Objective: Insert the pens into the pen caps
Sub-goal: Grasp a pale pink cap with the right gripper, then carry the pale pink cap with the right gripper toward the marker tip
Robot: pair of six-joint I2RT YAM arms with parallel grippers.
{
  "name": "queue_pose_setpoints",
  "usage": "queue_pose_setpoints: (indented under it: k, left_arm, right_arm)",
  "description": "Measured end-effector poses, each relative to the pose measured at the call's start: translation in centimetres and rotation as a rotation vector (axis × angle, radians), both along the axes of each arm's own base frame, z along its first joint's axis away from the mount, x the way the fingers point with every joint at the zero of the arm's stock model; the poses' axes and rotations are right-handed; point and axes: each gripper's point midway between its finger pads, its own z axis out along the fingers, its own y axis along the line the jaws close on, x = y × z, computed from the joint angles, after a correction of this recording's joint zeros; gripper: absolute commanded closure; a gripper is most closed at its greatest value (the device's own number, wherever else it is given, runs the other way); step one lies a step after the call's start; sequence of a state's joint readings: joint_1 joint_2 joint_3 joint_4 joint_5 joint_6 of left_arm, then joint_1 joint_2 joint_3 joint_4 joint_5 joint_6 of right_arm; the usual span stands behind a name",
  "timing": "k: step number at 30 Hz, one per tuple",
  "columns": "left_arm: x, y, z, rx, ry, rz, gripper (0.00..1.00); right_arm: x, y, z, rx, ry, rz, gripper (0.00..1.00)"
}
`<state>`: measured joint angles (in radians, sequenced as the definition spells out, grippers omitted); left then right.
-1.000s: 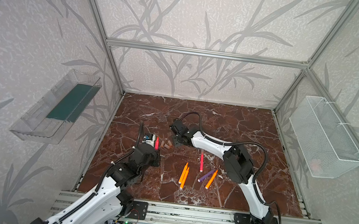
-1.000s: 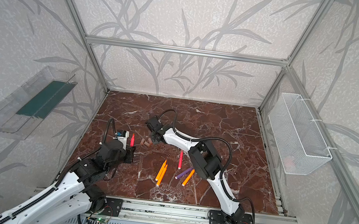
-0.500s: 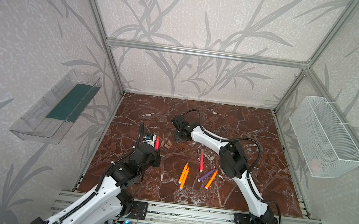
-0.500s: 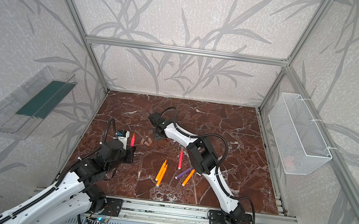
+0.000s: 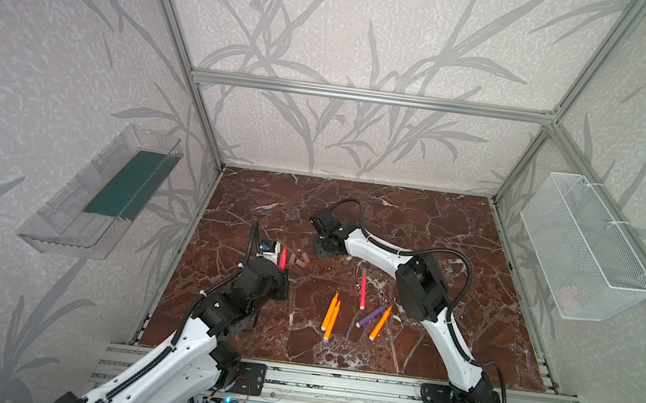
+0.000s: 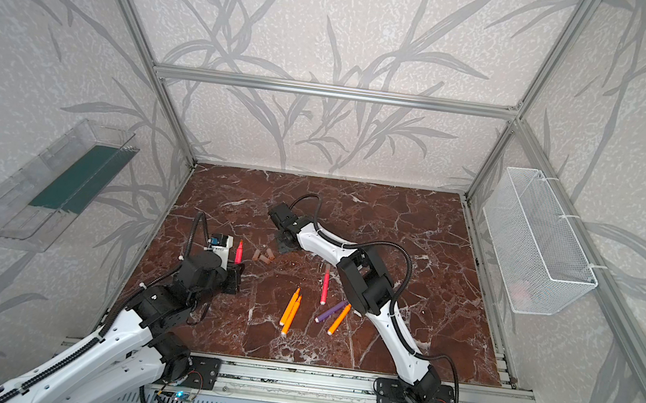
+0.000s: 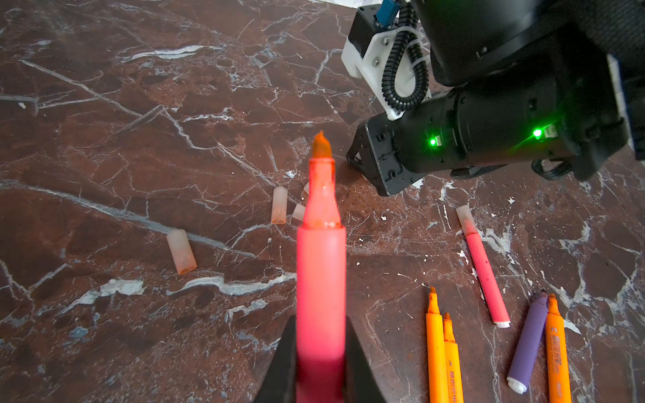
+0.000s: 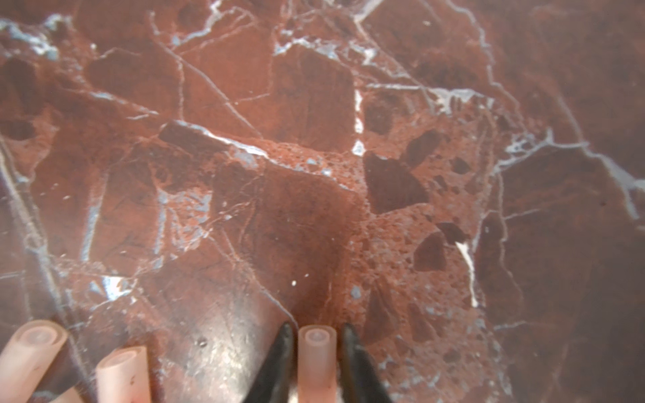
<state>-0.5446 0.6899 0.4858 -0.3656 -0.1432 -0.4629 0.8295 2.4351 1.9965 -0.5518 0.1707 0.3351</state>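
Right gripper (image 8: 317, 327) is closing onto a cap (image 8: 317, 363).
Left gripper (image 7: 320, 322) clamps a pink pen (image 7: 321, 265), tip up, near the other caps (image 7: 279, 209).

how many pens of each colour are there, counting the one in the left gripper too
orange pens: 3
pink-red pens: 2, one of them held in the left gripper
purple pens: 1
total: 6
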Motion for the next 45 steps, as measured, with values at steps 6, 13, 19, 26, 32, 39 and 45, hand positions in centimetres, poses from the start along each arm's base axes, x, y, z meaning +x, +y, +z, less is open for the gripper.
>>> queue_pose_setpoints:
  k: [6,13,19,26,32,39,45]
  left_arm:
    - [0.0,-0.2,-0.1,-0.004,0.004,-0.007,1.00]
    - [0.1,-0.9,-0.1,-0.024,0.009,-0.034,1.00]
    - [0.4,-2.3,0.2,-0.071,0.004,-0.084,1.00]
    - [0.7,-4.6,0.2,-0.145,0.014,-0.159,1.00]
    - [-0.5,-9.1,-1.0,-0.139,0.043,-0.293,1.00]
    - [-2.3,-15.5,-3.7,-0.133,0.097,-0.456,1.00]
    - [-2.0,-19.5,-3.4,-0.182,0.086,-0.520,1.00]
  right_arm:
    - [-0.6,-0.3,0.0,0.024,0.011,-0.010,0.82]
    - [-2.5,-1.6,0.3,0.046,0.051,-0.029,0.84]
    - [-4.9,-3.9,3.9,0.106,0.032,-0.048,0.84]
    - [-6.8,-6.5,13.7,0.330,-0.142,-0.087,0.84]
    - [-8.7,-10.7,15.9,0.479,-0.213,-0.170,0.84]
    - [-10.1,-15.9,15.4,0.635,-0.236,-0.325,0.84]
    - [-11.6,-17.5,15.9,0.798,-0.264,-0.385,0.84]
